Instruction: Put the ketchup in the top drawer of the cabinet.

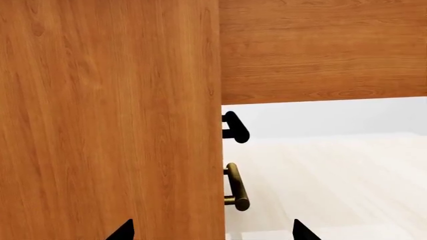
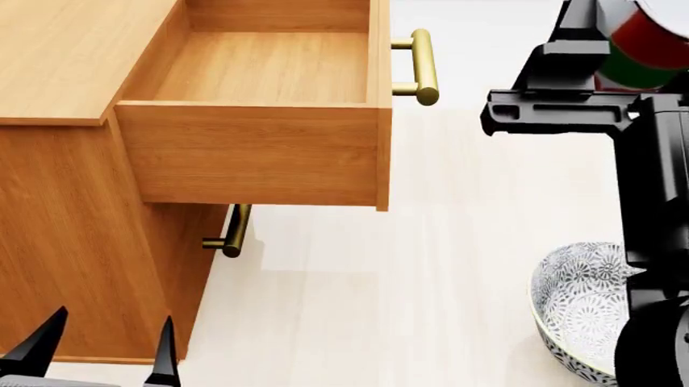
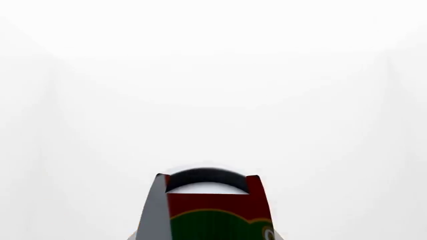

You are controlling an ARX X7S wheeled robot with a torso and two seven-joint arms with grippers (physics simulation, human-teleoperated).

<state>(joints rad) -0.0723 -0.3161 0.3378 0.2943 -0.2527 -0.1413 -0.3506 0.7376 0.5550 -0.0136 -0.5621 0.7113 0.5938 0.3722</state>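
A: Where is the small cylindrical ketchup tin with the red label and green band [image 2: 644,50]?

B: High at the right of the head view, held in the right claw [image 2: 619,48], well to the right of the cabinet and above the pale floor. The right wrist view shows the can [image 3: 212,212] close up between the claw's fingers, its red and green label facing the camera against a blank white background

A: So that claw is clamped on it?

B: Yes, it grips the can's sides. The black arm hides part of the can in the head view

A: And the honey-brown wooden top drawer [image 2: 264,68]?

B: Pulled out from the boxy honey-brown wood-grain cabinet [image 2: 76,234], its inside bare wood. Its brass bar handle [image 2: 422,66] sticks out from the front panel toward the can, but the can is apart from it, off to the right

A: What about the lower drawer?

B: It sits closed beneath; only its brass bar handle [image 2: 231,234] shows under the open box. The left wrist view shows that handle [image 1: 236,186] from the side, beside a black handle-like shape above it

A: The left claw [image 2: 102,351]?

B: Low at the cabinet's front corner, its two dark fingertips [image 1: 122,231] spread apart and holding nothing

A: Anything else nearby?

B: A grey patterned bowl [image 2: 582,302] rests on the floor at lower right, partly behind the right arm
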